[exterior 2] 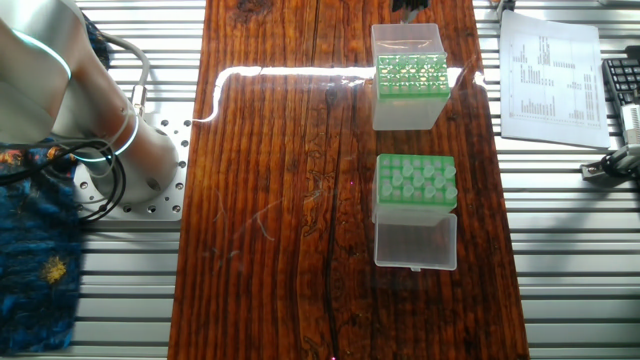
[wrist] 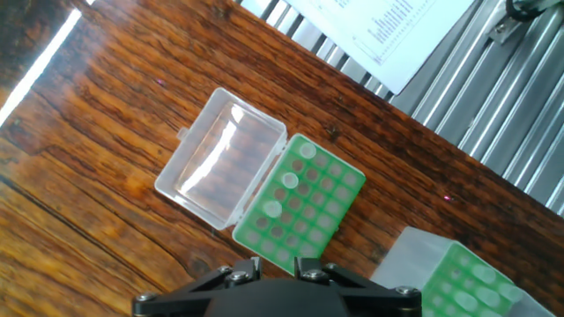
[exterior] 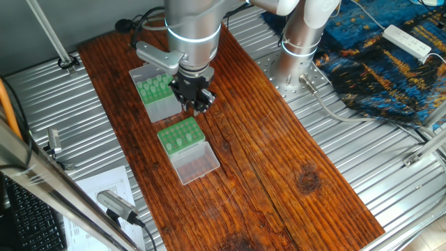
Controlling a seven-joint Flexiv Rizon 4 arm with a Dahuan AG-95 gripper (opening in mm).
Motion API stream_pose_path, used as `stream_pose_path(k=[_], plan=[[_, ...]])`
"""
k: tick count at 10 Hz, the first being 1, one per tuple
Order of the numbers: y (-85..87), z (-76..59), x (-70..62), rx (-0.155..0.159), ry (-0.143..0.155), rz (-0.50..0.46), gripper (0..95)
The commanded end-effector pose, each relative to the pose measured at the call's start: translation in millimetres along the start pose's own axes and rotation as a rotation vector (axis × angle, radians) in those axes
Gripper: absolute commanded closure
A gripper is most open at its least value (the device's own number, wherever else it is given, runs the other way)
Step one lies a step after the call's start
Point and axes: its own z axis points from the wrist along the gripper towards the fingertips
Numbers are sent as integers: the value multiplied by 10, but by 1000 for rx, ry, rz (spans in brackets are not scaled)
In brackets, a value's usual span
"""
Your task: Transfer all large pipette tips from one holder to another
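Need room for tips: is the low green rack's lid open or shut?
Open. The clear lid lies flat on the wood beside the low green rack, leaving its holes uncovered.

Two high opposite views and hand view share the table (exterior: 265, 139).

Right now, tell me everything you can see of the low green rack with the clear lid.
The low green rack sits flat on the wooden table, apart from the taller grey-sided holder. Its green plastic top is a grid of holes; a few hold pale pipette tips, most look empty. The clear lid, hinged along one side, lies fully open on the wood beside it. Nothing else touches the rack; the gripper is above, not on it.
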Motion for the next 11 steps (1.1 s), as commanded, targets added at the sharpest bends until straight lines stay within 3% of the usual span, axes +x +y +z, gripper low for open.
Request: stream_pose_path(k=[1,4,5,6,8,9,11], plan=[[-173,23,69,2,8,-81,760],[-571,113,307,9,32,-202,760],[-690,158,403,4,34,-208,950],[-801,210,493,-2,35,-216,950],[-999,330,661,-27,38,-220,950],[-1066,408,742,-55,33,-187,950],[-1099,553,901,-89,8,-108,950]])
